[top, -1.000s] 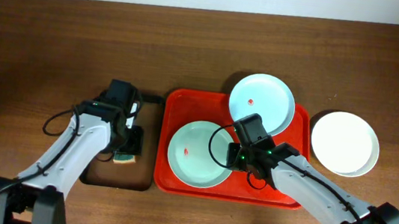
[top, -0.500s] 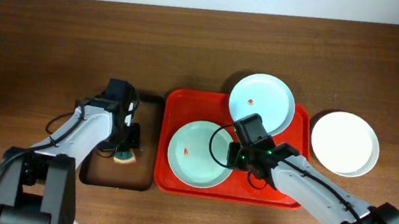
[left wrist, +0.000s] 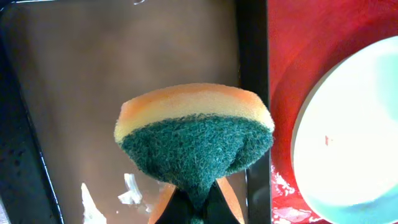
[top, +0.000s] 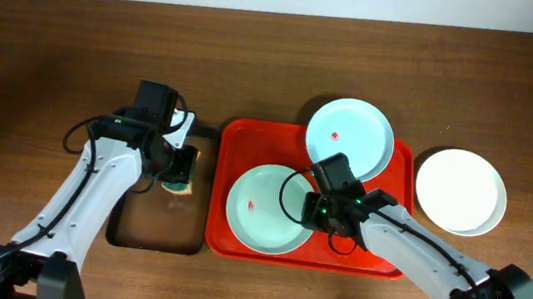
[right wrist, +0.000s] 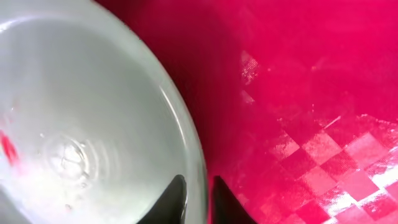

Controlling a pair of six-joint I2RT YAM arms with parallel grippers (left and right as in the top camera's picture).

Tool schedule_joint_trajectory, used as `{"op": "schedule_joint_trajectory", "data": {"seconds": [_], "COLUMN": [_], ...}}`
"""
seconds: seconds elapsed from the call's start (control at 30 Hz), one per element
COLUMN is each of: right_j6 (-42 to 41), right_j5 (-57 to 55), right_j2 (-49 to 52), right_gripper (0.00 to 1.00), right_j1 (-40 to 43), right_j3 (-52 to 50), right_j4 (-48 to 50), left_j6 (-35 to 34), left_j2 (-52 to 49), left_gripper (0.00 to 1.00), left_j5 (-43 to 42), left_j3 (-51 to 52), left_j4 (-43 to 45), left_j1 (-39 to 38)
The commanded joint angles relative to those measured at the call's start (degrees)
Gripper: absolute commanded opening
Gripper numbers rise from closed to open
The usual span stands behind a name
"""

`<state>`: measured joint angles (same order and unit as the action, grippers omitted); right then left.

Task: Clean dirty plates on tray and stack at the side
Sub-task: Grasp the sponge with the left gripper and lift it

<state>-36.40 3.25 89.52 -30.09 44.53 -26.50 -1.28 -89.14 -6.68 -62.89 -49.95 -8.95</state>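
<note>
The red tray (top: 247, 139) lies on the brown wooden surface (top: 56, 55), with the pale green plate (top: 265, 208) inside it at its left half. A small red smear (top: 251, 204) marks the plate left of its centre. The right claw (top: 312, 207) stands slightly open around this plate's right rim. In the right wrist view the two dark fingertips (right wrist: 174, 198) stand one on each side of the rim, with the wet plate (right wrist: 74, 124) to the left and the tray floor (right wrist: 298, 93) to the right. The pale blue plate (top: 350, 137) sits at the tray's far right corner, overhanging the rim, and carries a red spot (top: 335, 135). The white plate (top: 460, 191) rests on the surface just right of the tray, apart from it. The left claw (top: 177, 165) grips a sponge (top: 178, 185), orange on one side and green scouring pad on the other (left wrist: 196, 134). It holds the sponge above the black tray (top: 152, 227), near that tray's right edge and beside the red tray. A few white glints show on the black tray's floor.
</note>
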Motion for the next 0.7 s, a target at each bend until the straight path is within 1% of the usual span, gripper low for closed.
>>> {"op": "schedule_joint_trajectory", "data": {"seconds": [0.0,0.03,0.07,0.1,0.2,0.23,0.27,0.33,0.37,0.4,0.43,0.47,0.5,0.53,0.57,0.6,0.63,0.67], "right_j6": [-0.46,-0.46,-0.46,-0.46,-0.46,-0.48,-0.48,-0.48,-0.5,-0.48,-0.48,-0.5,-0.52,-0.55,-1.42,-1.6,-1.6,-1.62], "right_j5": [-0.7,-1.64,-2.01,-2.01,-2.01,-2.01,-2.01,-2.01,-1.99,-2.01,-1.99,-1.95,-1.73,-1.31,-1.33,-1.4,-1.68,-2.23], "right_j2": [-0.87,-0.87,-0.87,-0.87,-0.87,-0.87,-0.87,-0.87,-0.76,-0.7,-0.7,-0.66,-0.66,-0.66,-0.66,-0.66,-0.66,-0.66], "right_gripper": [0.51,0.63,0.72,0.99,0.99,0.59,0.39,0.36,0.32,0.31,0.27,0.17,0.12,0.11,0.11,0.24,0.27,0.28], "right_j1": [0.11,0.11,0.11,0.11,0.11,0.11,0.11,0.11,0.11,0.11,0.11,0.11,0.11,0.11,0.11,0.11,0.11,0.11], "right_j3": [0.55,0.52,0.52,0.52,0.52,0.52,0.52,0.52,0.52,0.52,0.52,0.52,0.52,0.52,0.52,0.52,0.52,0.52], "right_j4": [1.44,1.4,1.42,1.68,1.84,1.84,1.84,1.55,1.16,1.16,0.92,0.5,0.26,0.31,0.28,0.52,0.74,0.96], "left_j6": [1.14,1.14,1.11,1.11,1.11,1.11,1.11,1.09,1.09,1.09,1.09,1.09,1.09,1.09,1.09,1.09,1.09,1.09], "left_j2": [0.98,0.98,0.98,0.98,0.98,0.98,0.98,0.98,0.98,0.98,0.98,0.98,0.98,0.98,0.98,0.98,0.98,0.98], "left_gripper": [0.0,0.0,0.0,0.0,0.0,0.0,0.0,0.0,0.0,0.0,0.0,0.0,0.0,0.0,0.0,0.0,0.0,0.0], "left_j5": [-0.85,-0.85,-0.87,-0.87,-0.87,-0.9,-0.9,-0.9,-0.92,-0.92,-0.92,-0.9,-0.9,-0.9,-0.9,-0.9,-0.9,-0.9], "left_j3": [-0.9,-0.9,-0.9,-0.9,-0.9,-0.9,-0.9,-0.9,-0.9,-0.9,-0.9,-0.9,-0.9,-0.9,-0.9,-0.9,-0.9,-0.9], "left_j4": [-0.28,-0.26,-0.22,-0.22,-0.24,-0.22,-0.22,-0.24,-0.26,-0.24,-0.24,-0.24,-0.24,-0.24,-0.24,-0.24,-0.26,-0.26], "left_j1": [-0.07,-0.07,-0.07,-0.07,-0.07,-0.07,-0.07,-0.07,-0.07,-0.07,-0.07,-0.07,-0.07,-0.07,-0.07,-0.07,-0.07,-0.07]}}
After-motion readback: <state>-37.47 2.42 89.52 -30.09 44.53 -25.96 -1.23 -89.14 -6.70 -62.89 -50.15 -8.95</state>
